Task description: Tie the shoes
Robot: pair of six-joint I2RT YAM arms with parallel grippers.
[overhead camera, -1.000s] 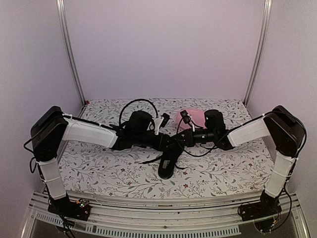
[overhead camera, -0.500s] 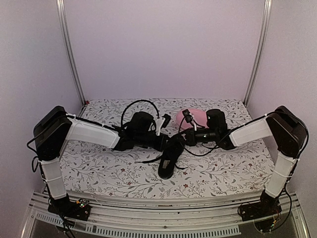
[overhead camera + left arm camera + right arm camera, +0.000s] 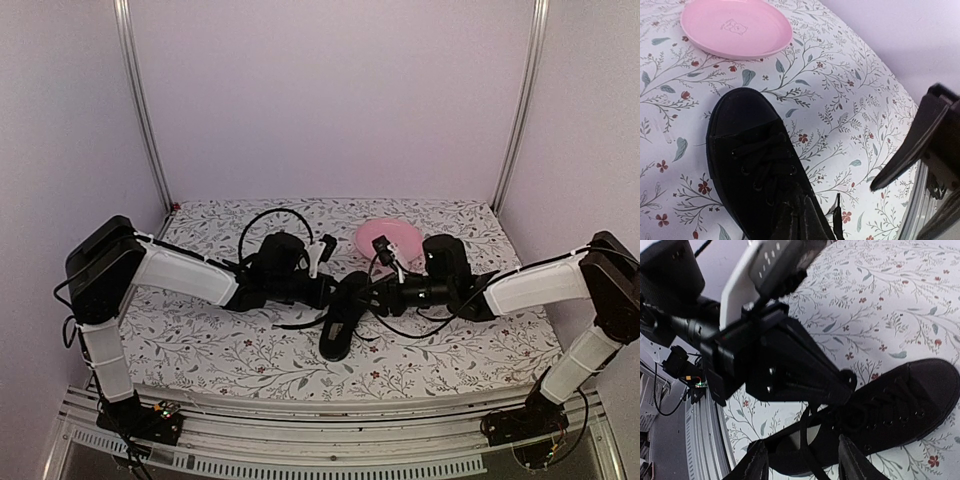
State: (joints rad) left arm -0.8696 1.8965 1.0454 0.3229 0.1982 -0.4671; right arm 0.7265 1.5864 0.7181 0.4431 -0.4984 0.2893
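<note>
1. The left arm [image 3: 185, 275] reaches in low across the table [image 3: 200, 340] from the left and the right arm [image 3: 535, 285] from the right. Their fingers pretty much meet over the shoe [image 3: 338, 325] mid-table.
2. The left fingers [image 3: 805, 365] are clenched tight right at the lacing. It's all black on black, so you can't tell whether a lace is actually pinched.
3. The right fingers [image 3: 757, 462] are spread apart over the heel end and aren't clamping anything. A loose lace [image 3: 805, 437] runs under the gap.
4. The shoe lies flat with its toe pointing far, toward the pink plate [image 3: 388, 238], near it but not touching.
5. The plate has a faint stamped mark in its middle, which is unreadable.
6. From above, the shoe's far half shows between the two grippers.
</note>
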